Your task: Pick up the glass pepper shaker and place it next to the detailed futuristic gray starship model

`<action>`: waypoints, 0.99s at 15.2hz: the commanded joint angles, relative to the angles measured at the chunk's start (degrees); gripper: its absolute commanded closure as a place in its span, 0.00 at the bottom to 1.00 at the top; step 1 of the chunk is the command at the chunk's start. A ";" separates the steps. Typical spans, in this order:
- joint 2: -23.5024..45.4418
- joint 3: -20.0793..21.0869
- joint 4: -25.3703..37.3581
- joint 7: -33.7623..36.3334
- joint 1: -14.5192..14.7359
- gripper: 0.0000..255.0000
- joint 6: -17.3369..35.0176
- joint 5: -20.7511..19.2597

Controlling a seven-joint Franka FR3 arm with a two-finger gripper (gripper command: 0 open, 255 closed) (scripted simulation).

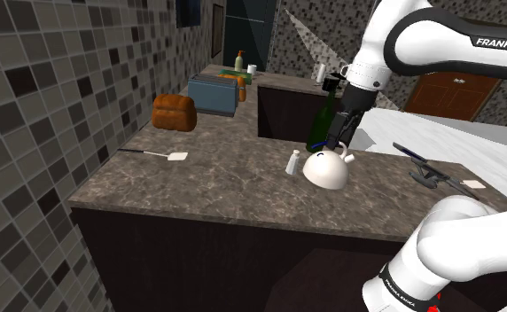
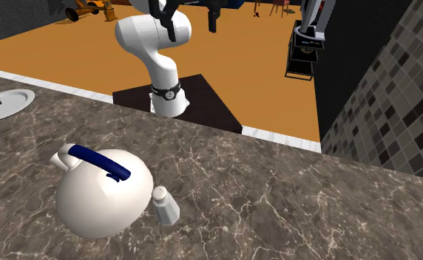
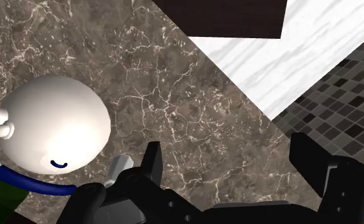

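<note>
The shaker stands upright on the counter. It is below the gripper and just outside the finger nearer the kettle, not between the two. It is small, with a pale body and a grey cap. I judge it light and stiff, smooth enough to slip, and liable to break if squeezed hard or knocked over. The best hold looks to be on the body below the cap, across its narrow width, with a moderate squeeze. The fingers are spread wide with nothing in them, and the hand hangs above the counter rather than down at it.

The kettle sits just beside the shaker, on its far side from the gap between the fingers. It is white and round with a blue handle. In the second exterior view the two stand close but apart, which leaves little room for the finger that must go between them. The kettle is closed, so what it holds cannot be told.

Just beyond the gripper, a green bottle stands upright, its contents unseen. The starship, dark grey, lies well apart from the gripper on the side away from the shaker.
</note>
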 commanded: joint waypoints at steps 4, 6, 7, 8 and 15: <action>5.51 -1.11 0.51 0.00 -1.47 0.00 4.57 -0.59; 9.34 -1.85 1.19 0.02 -2.38 0.00 7.45 -0.91; 11.30 -2.23 1.63 0.04 -2.82 0.00 8.83 -1.05; 13.28 -2.62 2.13 0.06 -3.24 0.00 10.17 -1.18; 27.55 -5.40 7.41 0.11 -5.82 0.00 18.18 -1.43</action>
